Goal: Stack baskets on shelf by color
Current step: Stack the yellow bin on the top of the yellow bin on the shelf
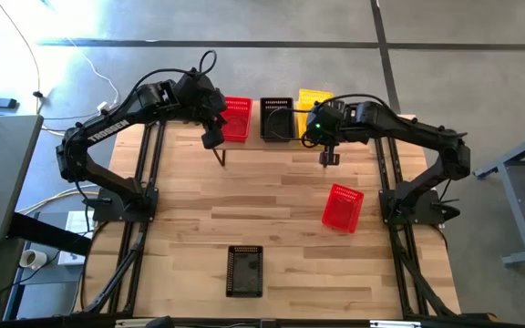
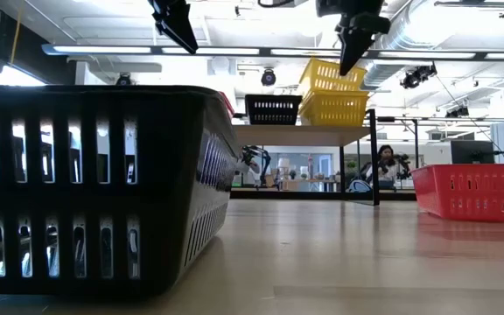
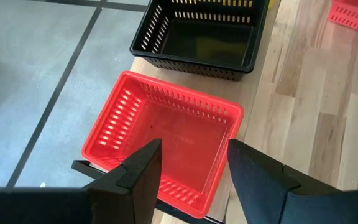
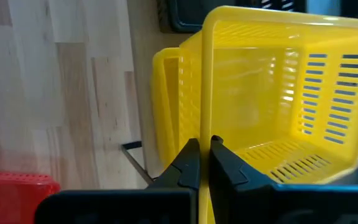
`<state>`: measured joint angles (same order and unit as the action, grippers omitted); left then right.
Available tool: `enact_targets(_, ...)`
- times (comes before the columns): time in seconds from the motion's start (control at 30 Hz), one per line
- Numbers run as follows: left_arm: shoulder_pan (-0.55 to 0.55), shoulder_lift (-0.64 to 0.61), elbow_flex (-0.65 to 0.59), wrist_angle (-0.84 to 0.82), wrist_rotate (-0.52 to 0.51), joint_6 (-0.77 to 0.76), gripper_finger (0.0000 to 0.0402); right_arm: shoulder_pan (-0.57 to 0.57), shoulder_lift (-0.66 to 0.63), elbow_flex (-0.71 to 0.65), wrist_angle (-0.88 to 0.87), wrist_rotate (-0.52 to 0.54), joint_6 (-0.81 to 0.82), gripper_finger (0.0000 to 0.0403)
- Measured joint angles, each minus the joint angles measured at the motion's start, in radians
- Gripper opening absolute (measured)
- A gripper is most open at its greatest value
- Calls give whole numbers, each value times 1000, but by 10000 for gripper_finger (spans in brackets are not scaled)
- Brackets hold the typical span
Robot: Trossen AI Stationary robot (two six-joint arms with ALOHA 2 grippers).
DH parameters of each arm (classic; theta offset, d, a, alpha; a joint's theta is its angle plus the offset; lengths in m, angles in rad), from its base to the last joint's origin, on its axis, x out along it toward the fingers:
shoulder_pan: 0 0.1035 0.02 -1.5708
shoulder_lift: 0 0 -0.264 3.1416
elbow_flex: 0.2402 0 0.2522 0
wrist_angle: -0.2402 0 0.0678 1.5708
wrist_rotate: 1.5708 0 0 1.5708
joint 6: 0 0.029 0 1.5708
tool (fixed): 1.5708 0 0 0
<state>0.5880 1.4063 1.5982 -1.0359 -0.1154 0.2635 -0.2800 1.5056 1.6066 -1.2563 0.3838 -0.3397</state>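
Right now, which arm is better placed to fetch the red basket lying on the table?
The right. The left gripper hangs open and empty over the shelf's red basket, while the right gripper pinches a yellow basket. However, the loose red basket lies on the right.

My dark right gripper [image 4: 199, 163] pinches a bright yellow slotted basket [image 4: 278, 93]. Below my black left gripper [image 3: 191, 168] sits a red mesh basket [image 3: 166, 140], with a black basket [image 3: 204, 34] at twelve o'clock from it on the pale wood shelf [image 3: 247, 93].

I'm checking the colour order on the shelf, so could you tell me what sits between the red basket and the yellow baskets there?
A black basket sits between the red basket and the yellow baskets on the shelf, seen in the high view.
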Motion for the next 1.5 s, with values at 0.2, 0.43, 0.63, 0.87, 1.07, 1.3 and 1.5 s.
enact_targets(0.2, 0, 0, 0, 0, 0, 0, 172, -24, 15, -2, -27, -3, 12, 0)
enact_targets(0.43, 0, 0, 0, 0, 0, 0, 172, -48, 15, -2, -31, -18, 46, 0)
enact_targets(0.63, 0, 0, 0, 0, 0, 0, 172, -48, 15, -2, -34, -37, 42, 0)
enact_targets(0.87, 0, 0, 0, 0, 0, 0, 172, -47, 15, -2, -34, -30, 26, 0)
enact_targets(1.07, 0, 0, 0, 0, 0, 0, 172, -47, 15, -2, -31, -15, 28, 28)
enact_targets(1.3, 0, 0, 0, 0, 0, 0, 172, -47, 14, -2, -8, -18, 28, 83)
enact_targets(1.5, 0, 0, 0, 0, 0, -3, 172, -42, 13, 46, -40, -22, 73, 91)
